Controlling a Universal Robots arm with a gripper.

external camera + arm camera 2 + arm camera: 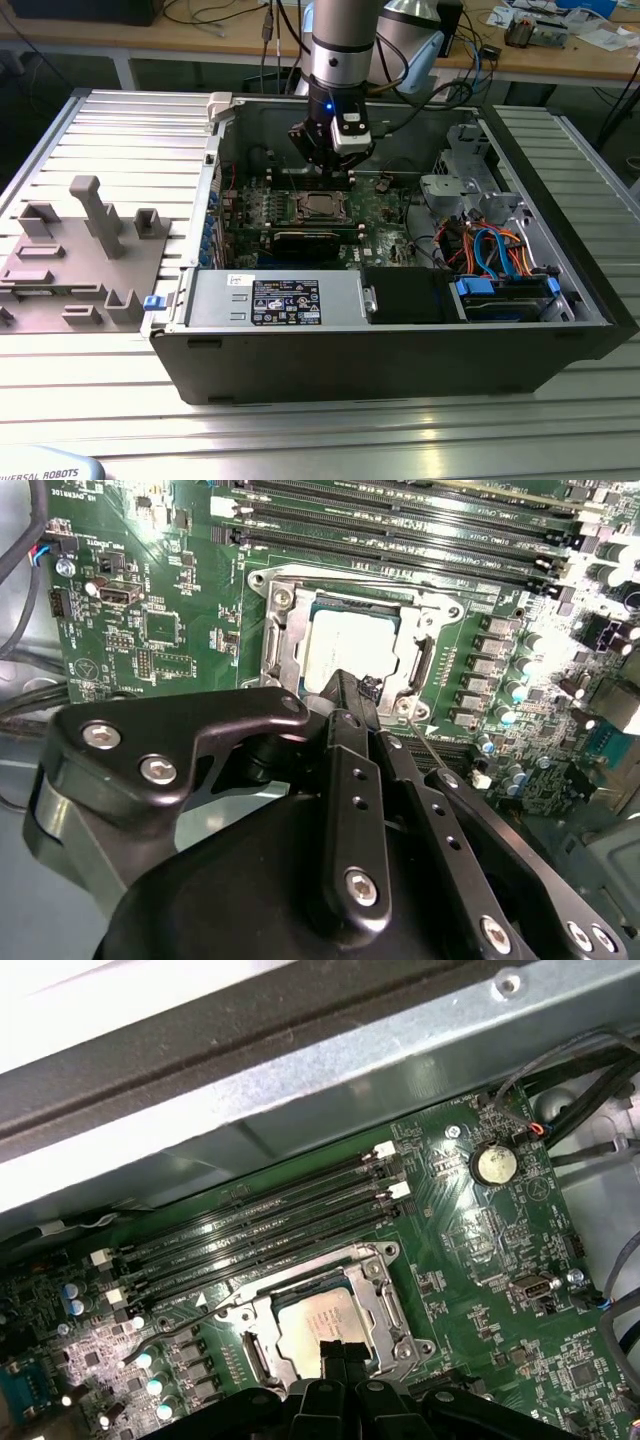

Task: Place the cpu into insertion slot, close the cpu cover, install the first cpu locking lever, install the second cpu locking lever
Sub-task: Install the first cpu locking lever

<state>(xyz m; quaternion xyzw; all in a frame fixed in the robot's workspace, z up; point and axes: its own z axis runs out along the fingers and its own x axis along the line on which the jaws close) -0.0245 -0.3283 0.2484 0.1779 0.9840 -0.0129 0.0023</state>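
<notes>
Open dark computer case (400,340) lying on its side on a ribbed metal tabletop (320,430). Inside: a green circuit board (380,215) flat on the floor of the case, a boxy silver power unit (280,300) with a label against the near wall, and blue and orange cables (490,245) bunched at the exterior view's right. Beside the case, at the exterior view's left, a grey block (90,250) with upright pegs and pockets.

On the board, in both wrist views, the square insertion slot (350,602) with the cpu (345,645) (315,1325) seated in it. Lies flat, plain silver-grey metal face up, edges parallel to the long black memory slots (400,530) (260,1225) just beside it; square, so no long axis to speak of. Around its rim, the cpu cover (275,645) (385,1300): a thin shiny metal frame, down flat over the edges of the chip, middle open. A thin wire lever (432,752) slanting out from one corner of the frame; cannot tell whether hooked down.

Gripper (330,165) (348,685) (340,1352) low over the slot, black and angular, hanging from the silver arm (340,50). Fingers (355,780) narrow, tips together, in the air above the cpu, not touching. A round silvery coin battery (492,1163) well apart on the board.
</notes>
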